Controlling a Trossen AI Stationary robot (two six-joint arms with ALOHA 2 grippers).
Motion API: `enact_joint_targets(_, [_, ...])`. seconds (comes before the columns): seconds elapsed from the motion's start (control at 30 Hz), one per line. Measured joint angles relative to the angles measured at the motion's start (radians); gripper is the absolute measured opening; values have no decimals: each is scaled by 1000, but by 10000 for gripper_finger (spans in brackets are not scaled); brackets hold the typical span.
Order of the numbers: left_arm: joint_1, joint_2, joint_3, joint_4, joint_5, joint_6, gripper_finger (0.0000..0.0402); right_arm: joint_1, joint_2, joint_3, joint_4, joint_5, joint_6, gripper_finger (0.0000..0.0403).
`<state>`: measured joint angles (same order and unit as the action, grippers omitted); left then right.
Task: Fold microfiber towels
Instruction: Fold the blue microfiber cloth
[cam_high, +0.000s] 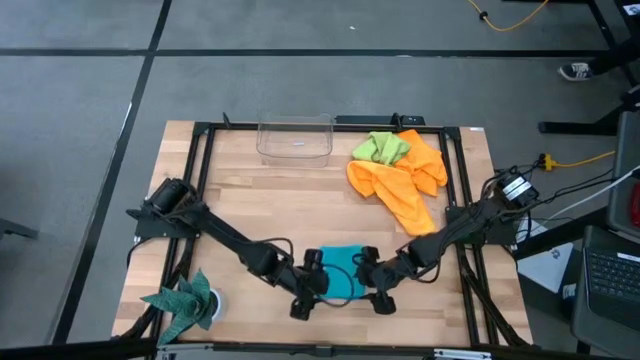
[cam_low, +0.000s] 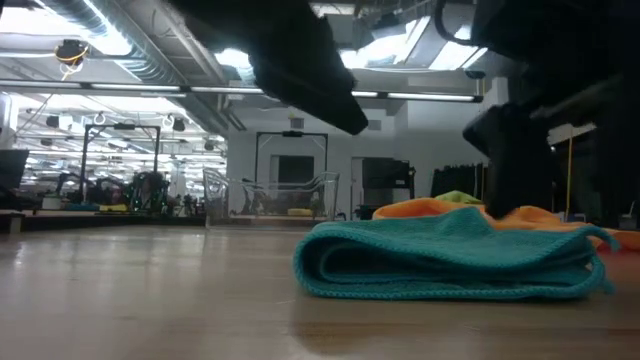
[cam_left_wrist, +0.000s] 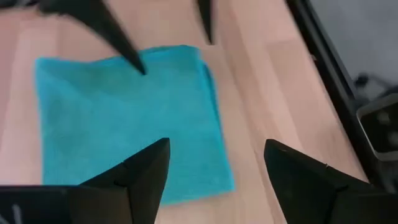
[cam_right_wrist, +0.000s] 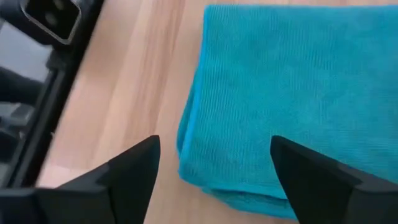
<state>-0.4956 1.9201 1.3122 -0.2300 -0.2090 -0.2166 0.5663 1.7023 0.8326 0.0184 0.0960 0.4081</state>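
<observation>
Two grippers, left gripper (cam_left_wrist: 214, 171) and right gripper (cam_right_wrist: 214, 168), both open, the left only partly. Beneath and between them we see the folded turquoise towel (cam_high: 343, 271), gripped by neither.

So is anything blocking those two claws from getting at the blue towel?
Nothing visible. The left gripper and right gripper are both open right at the folded turquoise towel, with only bare table around it.

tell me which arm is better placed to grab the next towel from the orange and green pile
Right, probably. The pile of orange towels and green towel lies on the right arm's side of the table. Both the right gripper and left gripper are open beside the folded turquoise towel, so neither is occupied.
</observation>
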Motion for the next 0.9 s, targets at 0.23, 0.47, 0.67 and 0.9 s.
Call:
enact_joint_targets(0.23, [-37,67,1,16,-18,43,256,42,56,0,23,48,3,304])
enact_joint_targets(0.47, [-32,105,-1,15,-18,43,256,84,58,23,8,169,-26,304])
enact_joint_targets(0.67, [-11,106,-1,17,-52,44,254,93,58,27,-42,190,-48,304])
enact_joint_targets(0.9, [8,157,2,27,2,41,256,93,92,29,-69,191,-47,304])
